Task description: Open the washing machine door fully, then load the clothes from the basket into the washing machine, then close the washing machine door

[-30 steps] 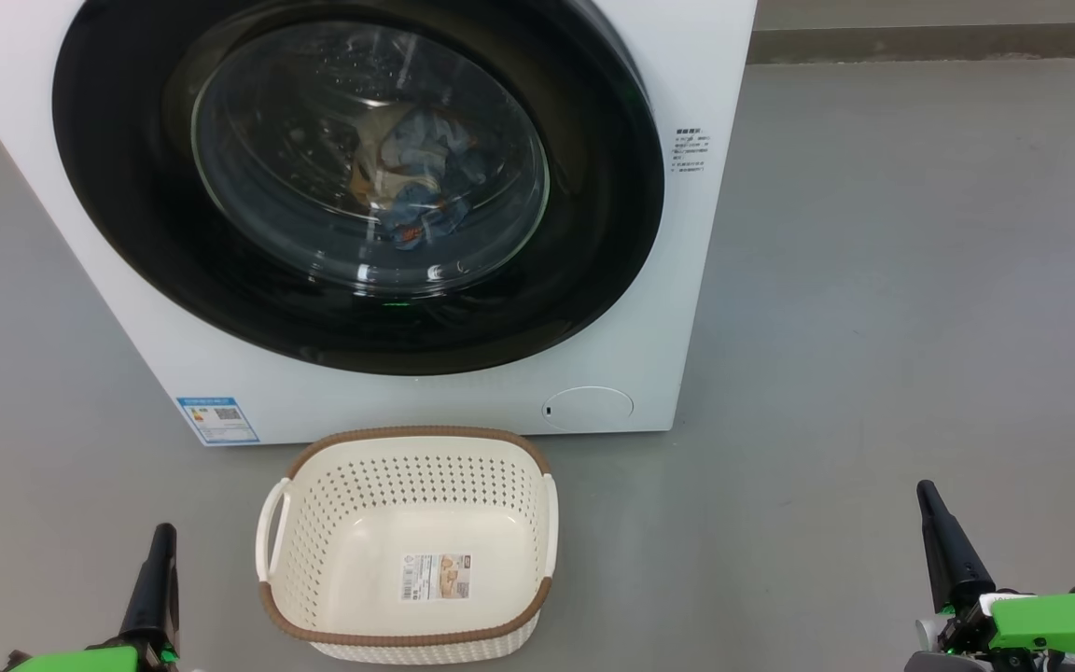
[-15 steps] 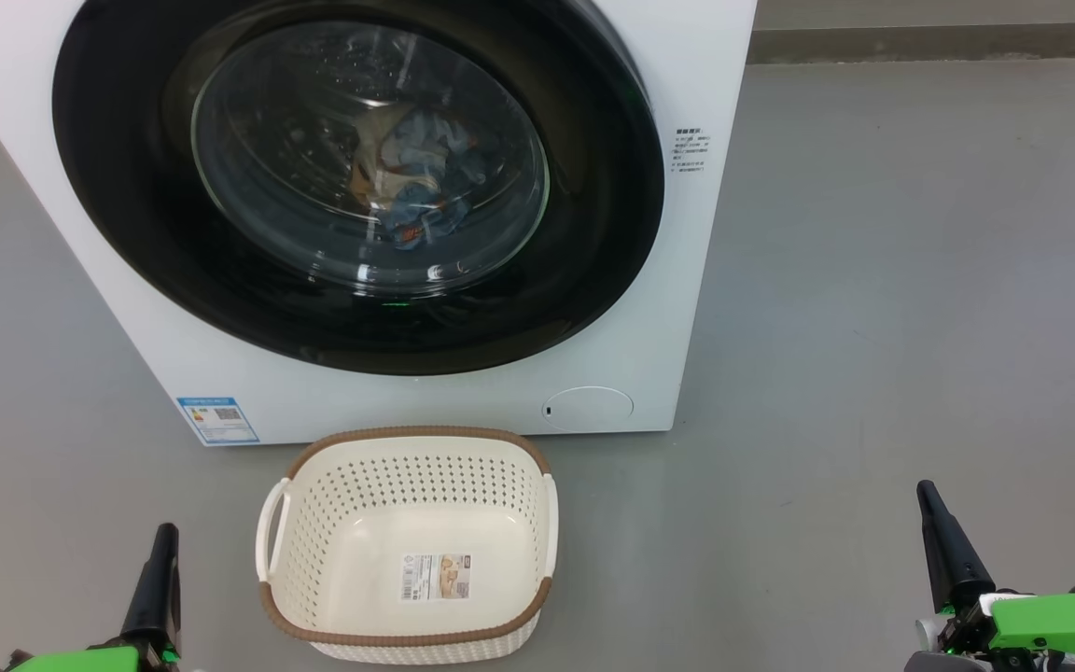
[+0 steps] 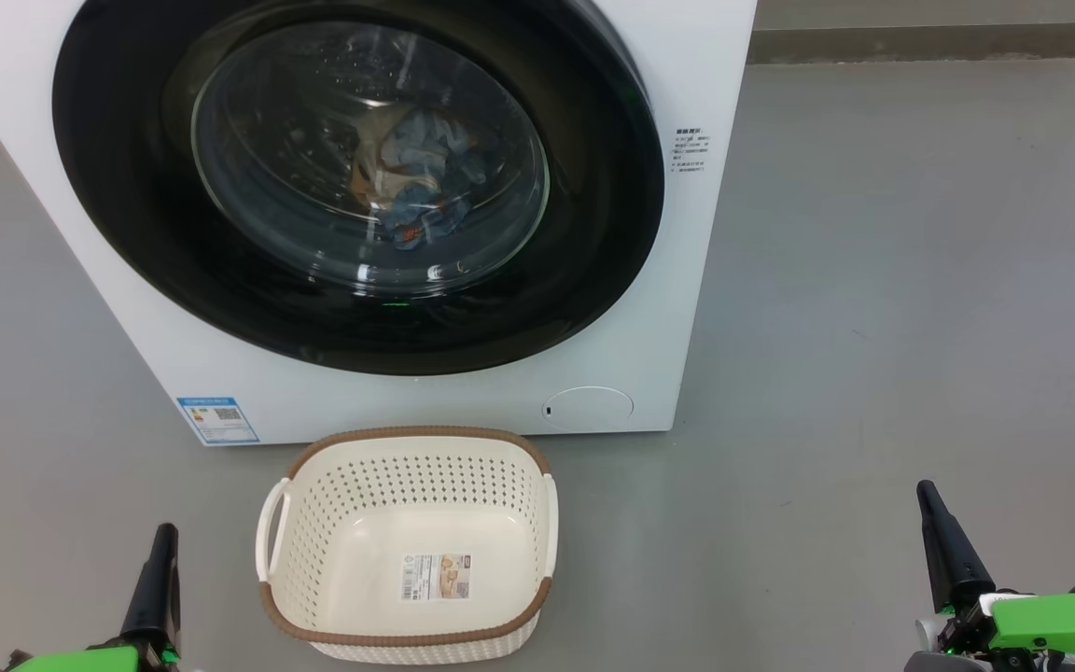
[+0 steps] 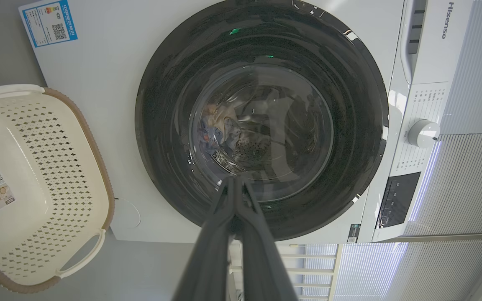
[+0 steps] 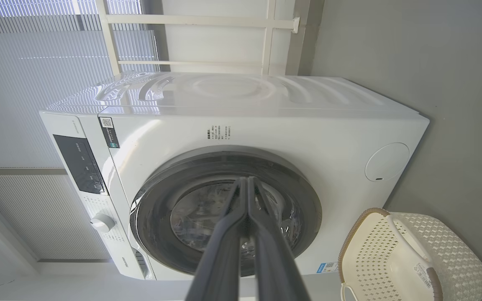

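The washing machine (image 3: 687,243) stands ahead with its door (image 3: 584,252) shut flat against the front. Behind the glass bowl lie the clothes (image 3: 421,182), blue and cream. On the floor before the machine sits the basket (image 3: 407,467), nothing in it but its label sticker. My left gripper (image 3: 160,541) rests at the lower left, shut, its fingers (image 4: 234,196) pressed together in the left wrist view. At the lower right my right gripper (image 3: 928,499) is shut too, fingers (image 5: 247,196) touching. Both stand well back from the machine and hold nothing.
Grey floor (image 3: 892,280) spreads wide to the right of the machine. A control panel with a white knob (image 4: 423,133) tops the machine's front. White slatted blinds (image 4: 467,175) and a pale frame stand behind it.
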